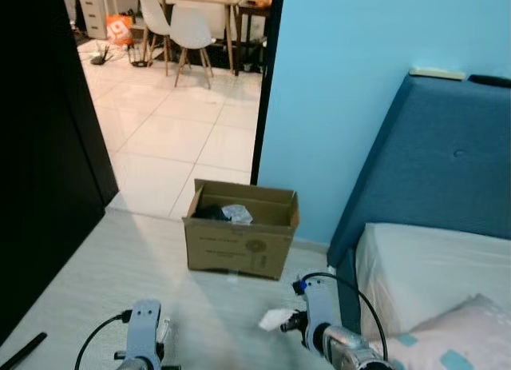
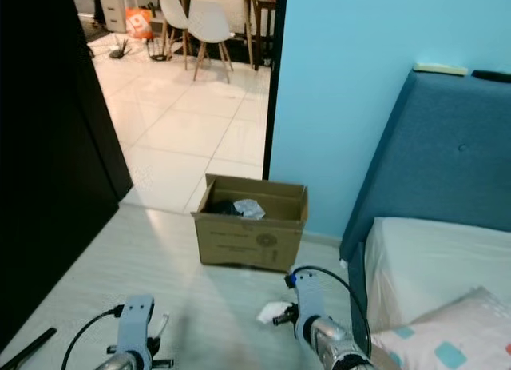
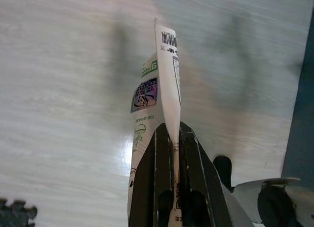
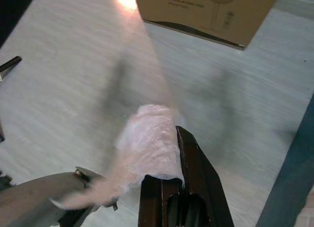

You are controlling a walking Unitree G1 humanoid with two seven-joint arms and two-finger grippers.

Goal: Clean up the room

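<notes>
1. The cardboard box (image 1: 239, 238) stands open on the pale floor (image 1: 96, 282) against the blue wall (image 1: 335, 90), with crumpled trash inside.
2. The right gripper (image 4: 169, 175) is clamped on a white tissue (image 4: 147, 143) — held low, just in front of the box toward the bed (image 1: 431, 266).
3. The left gripper (image 3: 171, 153) pinches a flattened printed carton (image 3: 157, 114) — farther from the box, over bare floor.
</notes>
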